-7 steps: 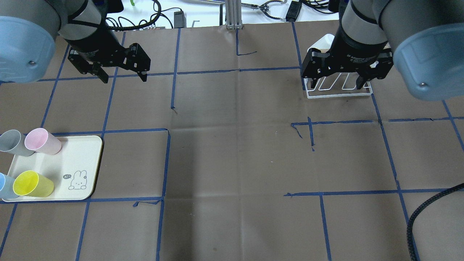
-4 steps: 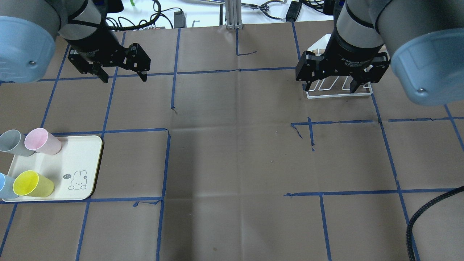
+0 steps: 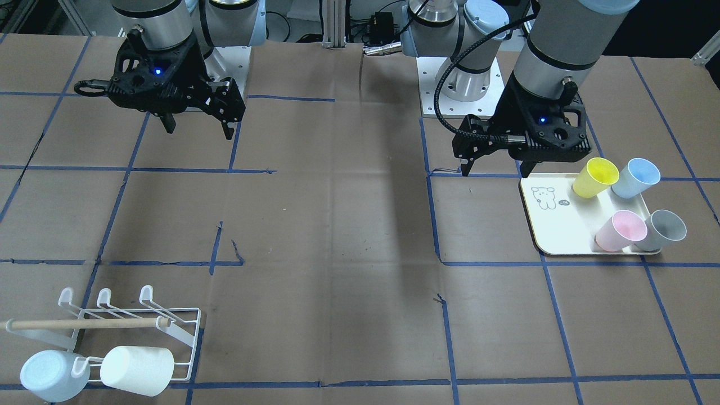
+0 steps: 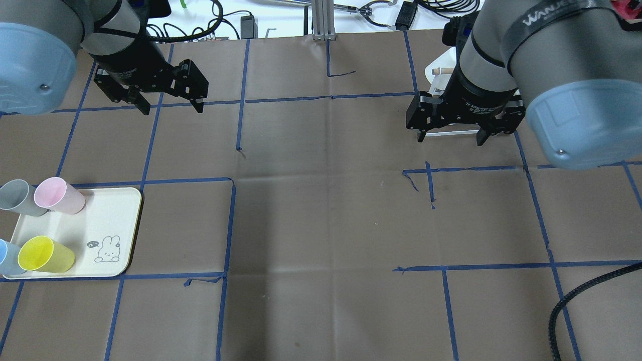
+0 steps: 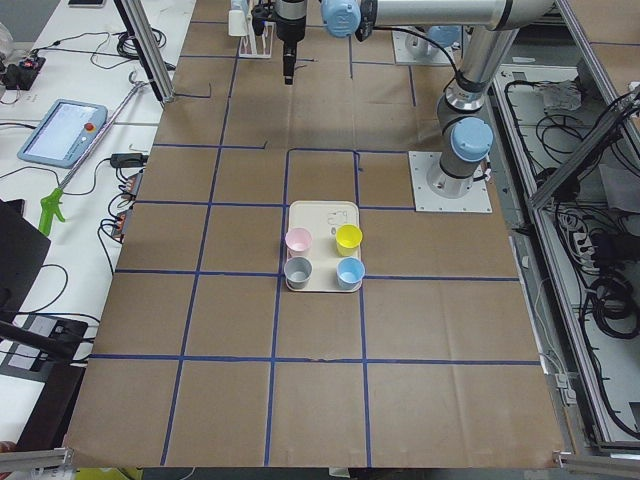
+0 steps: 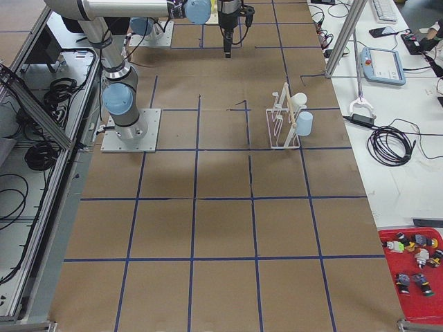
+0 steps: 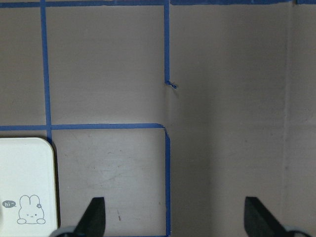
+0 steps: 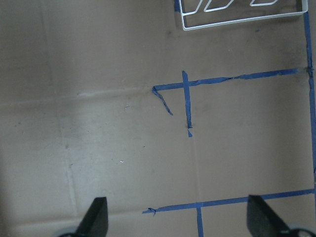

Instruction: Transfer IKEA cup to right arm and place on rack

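Note:
Several cups stand on a cream tray (image 4: 100, 215): pink (image 4: 59, 195), grey (image 4: 17, 197), yellow (image 4: 45, 254) and blue (image 4: 5, 256). My left gripper (image 4: 172, 109) is open and empty, above the table beyond the tray, apart from the cups. My right gripper (image 4: 451, 140) is open and empty, just in front of the white wire rack (image 3: 129, 332), which it mostly hides in the overhead view. The rack carries a wooden dowel (image 3: 84, 323), a white cup (image 3: 136, 369) and a pale blue cup (image 3: 53, 375).
Brown paper with blue tape lines covers the table (image 4: 321, 215). The left wrist view shows the tray's corner (image 7: 24, 187) by the left finger. The right wrist view shows the rack's edge (image 8: 237, 20) at the top. Cables and a metal post (image 4: 321, 20) lie along the far edge.
My right gripper has moved down a little and slightly left, still open. The left arm and the cups have not moved.

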Tool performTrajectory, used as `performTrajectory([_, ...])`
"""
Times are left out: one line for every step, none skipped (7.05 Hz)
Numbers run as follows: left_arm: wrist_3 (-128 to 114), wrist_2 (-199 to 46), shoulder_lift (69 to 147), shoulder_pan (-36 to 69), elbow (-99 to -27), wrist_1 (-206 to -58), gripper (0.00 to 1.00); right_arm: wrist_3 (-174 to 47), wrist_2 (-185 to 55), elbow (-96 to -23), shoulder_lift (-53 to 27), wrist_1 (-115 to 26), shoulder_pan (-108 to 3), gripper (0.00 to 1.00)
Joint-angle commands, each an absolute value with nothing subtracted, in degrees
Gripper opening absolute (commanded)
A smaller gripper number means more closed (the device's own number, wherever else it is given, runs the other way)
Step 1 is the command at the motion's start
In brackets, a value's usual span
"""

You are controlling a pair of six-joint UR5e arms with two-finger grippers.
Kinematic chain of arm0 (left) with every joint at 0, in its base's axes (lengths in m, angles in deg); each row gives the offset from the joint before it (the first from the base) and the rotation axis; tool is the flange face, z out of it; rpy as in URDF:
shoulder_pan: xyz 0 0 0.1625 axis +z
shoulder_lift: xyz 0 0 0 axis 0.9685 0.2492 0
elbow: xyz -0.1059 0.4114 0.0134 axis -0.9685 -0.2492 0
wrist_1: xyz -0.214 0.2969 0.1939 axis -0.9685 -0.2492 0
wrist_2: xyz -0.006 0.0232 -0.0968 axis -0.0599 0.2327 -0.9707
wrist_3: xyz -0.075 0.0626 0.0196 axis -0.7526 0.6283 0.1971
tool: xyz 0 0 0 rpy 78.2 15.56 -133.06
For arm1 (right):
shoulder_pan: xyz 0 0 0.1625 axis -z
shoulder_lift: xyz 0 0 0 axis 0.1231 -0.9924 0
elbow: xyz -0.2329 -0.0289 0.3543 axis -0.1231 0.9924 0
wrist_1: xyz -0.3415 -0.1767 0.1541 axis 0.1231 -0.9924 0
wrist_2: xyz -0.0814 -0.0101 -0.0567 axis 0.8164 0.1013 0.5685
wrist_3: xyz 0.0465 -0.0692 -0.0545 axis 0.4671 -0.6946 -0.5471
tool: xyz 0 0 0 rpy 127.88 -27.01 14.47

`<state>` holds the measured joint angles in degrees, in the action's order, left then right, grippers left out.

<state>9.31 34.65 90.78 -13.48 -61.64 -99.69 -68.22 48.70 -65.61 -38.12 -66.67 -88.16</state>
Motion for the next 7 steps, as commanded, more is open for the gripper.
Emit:
performTrajectory([9.3,34.6,90.7,-13.5,-61.6,-99.7,1.0,-68.4,48.8,-66.2,-38.1,-68.2,-87.5,1.0])
performTrajectory([9.3,34.6,90.7,-13.5,-61.6,-99.7,1.0,-68.4,48.8,-66.2,-38.1,-68.2,-87.2,1.0])
performTrajectory([9.3,34.6,90.8,-13.5,-61.6,-99.7,1.0,-68.6,48.8,-66.2,-38.0,-68.3,-87.2,1.0])
performTrajectory([9.4,34.6,90.7,-13.5,-61.6,-99.7,1.0,-69.2,48.8,-66.1,-37.9,-68.3,-87.1,1.0])
performTrajectory([9.3,34.6,90.7,-13.5,-61.6,-99.7,1.0,-69.5,48.8,-65.9,-37.7,-68.9,-87.1,1.0])
performTrajectory([9.3,34.6,90.8,-13.5,-61.6,-99.7,1.0,-69.5,48.8,-65.9,-38.1,-69.5,-87.1,1.0])
performTrajectory([9.3,34.6,90.7,-13.5,-61.6,-99.7,1.0,-69.6,48.8,-65.9,-37.9,-69.5,-87.0,1.0])
